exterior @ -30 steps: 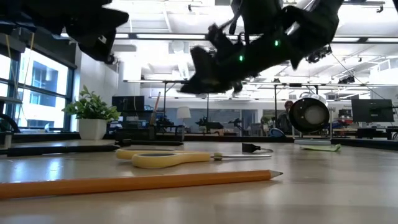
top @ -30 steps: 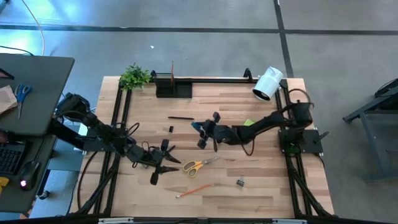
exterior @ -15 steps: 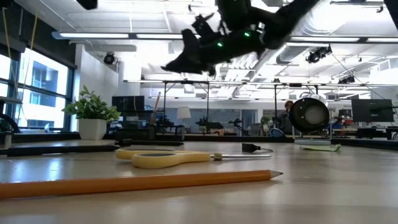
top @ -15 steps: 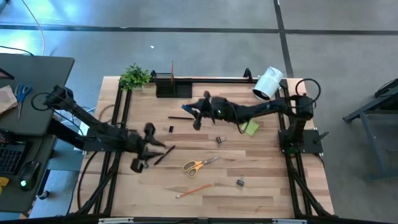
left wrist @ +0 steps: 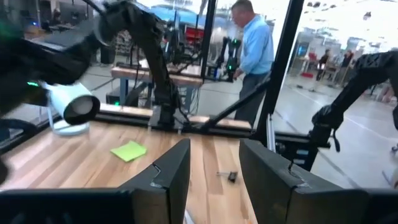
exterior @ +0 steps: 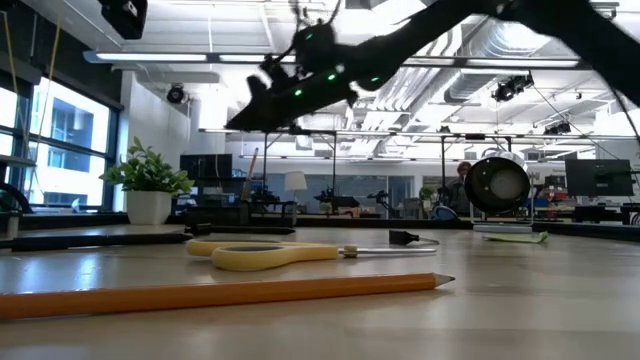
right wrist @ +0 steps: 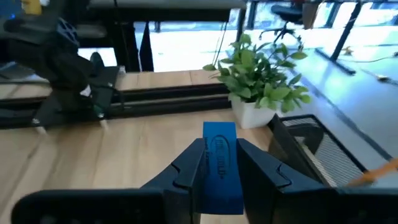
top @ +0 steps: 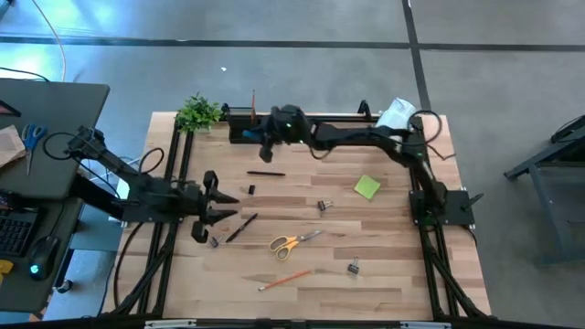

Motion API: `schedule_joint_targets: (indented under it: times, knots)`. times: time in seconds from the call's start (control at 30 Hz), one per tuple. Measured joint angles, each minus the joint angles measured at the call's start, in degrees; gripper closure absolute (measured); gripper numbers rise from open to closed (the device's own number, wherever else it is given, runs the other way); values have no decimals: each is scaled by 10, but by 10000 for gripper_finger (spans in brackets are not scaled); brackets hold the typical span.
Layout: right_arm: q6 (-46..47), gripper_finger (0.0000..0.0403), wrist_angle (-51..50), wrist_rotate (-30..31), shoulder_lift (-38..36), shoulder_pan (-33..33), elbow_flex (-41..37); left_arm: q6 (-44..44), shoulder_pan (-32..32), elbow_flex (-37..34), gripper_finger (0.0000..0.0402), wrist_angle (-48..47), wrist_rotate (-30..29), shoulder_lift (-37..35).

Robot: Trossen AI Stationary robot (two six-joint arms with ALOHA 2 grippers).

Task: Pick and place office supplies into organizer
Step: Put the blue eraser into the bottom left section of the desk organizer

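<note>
Swinging away from mid-tabletop, the right arm has carried its load up toward the top of the high view, while the left arm has pulled back toward the left edge. Right tool (top: pixel 266 139) now hangs beside the organizer (top: pixel 253 128), the black tray at upper centre, and it's clenched on the small blue block (right wrist: pixel 219 163), which stands upright between the fingers (right wrist: pixel 186 167) with its top poking out above them: a firm pinch on the flat sides, held that way, I'd judge, so it can drop straight into a compartment. Left tool (top: pixel 212 208) is high over the left side of the tabletop (top: pixel 384 274), fingers (left wrist: pixel 171 174) parted with nothing between them. Plenty left to collect: the yellow-handled scissors (top: pixel 291 242) at centre, an orange pencil (top: pixel 283 280) below them, a black pen (top: pixel 265 173) under the organizer, another dark pen (top: pixel 240 228) near the left tool, the lime-green sticky-note pad (top: pixel 367 187) to the right, and binder clips (top: pixel 352 268) scattered around. Close company at the drop-off: the small green plant (right wrist: pixel 261 78) sits right beside the tray's mesh wall, and a pencil already stands in the cup section, so the descent looks tight. White cylinder (top: pixel 395 117) lies at upper right, well clear.
</note>
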Motion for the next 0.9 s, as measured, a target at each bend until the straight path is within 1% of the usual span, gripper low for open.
schedule_joint_targets:
  times: [0.07, 0.27, 0.37, 0.43, 0.53, 0.67, 0.77, 0.9]
  knots:
    - [-12, 329, -43, -14, 38, -6, 58, 0, 0, 0, 275, 3, 0, 4]
    - [-46, 329, -180, -16, 141, -23, 226, -5, 0, 0, 275, 3, 6, 0]
    - [-48, 329, -219, -16, 171, -33, 286, -11, 0, 0, 275, -1, 17, 2]
    - [-50, 329, -237, -15, 183, -38, 311, -19, 0, 0, 275, -10, 19, 5]
    - [-45, 329, -236, -16, 185, -44, 314, -24, 0, 0, 275, -16, 20, 5]
    - [-29, 322, -233, -40, 185, -50, 310, -31, 0, 0, 275, -23, 20, 5]
    - [-19, 299, -228, -30, 185, -50, 311, -35, 0, 0, 275, -25, 20, 6]
    - [-15, 255, -228, -5, 185, -50, 311, -38, 0, 0, 275, -30, 20, 7]
